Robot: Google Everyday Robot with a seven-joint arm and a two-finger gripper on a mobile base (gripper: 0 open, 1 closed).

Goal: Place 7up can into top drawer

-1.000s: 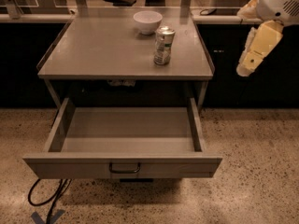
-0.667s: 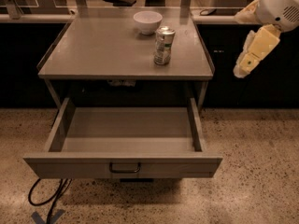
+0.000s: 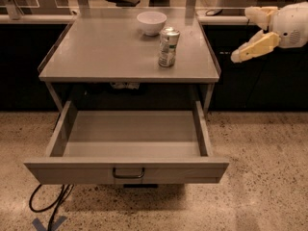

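can: the small green-and-white 7up can with the shiny silver top (image 3: 168, 47) is standing upright on the flat grey tabletop (image 3: 96, 52), right of the middle and closer to the right edge than the left. Sitting out in the open like that, it's giving me a free approach from the right edge.

bowl: the round white bowl (image 3: 151, 22) is sitting near the back edge, just behind the can but not touching it. I'm treating it as the thing not to bump.

drawer: the wide shallow grey top drawer (image 3: 72, 170) is hanging pulled all the way out below the front edge, with its dark metal bar handle (image 3: 128, 173) facing me. It's looking bare inside, so I'm guessing it's waiting for the drop.

gripper: my cream-coloured two-finger gripper (image 3: 255, 43) is hovering out past the right edge, off toward the back-right corner, well apart from the can. It's pointing in at the table. It's wide open, and it isn't carrying the can.

step: I'm judging this as the reach-in, nothing grabbed yet.

watching for: tipping the can or nudging the bowl while coming in.
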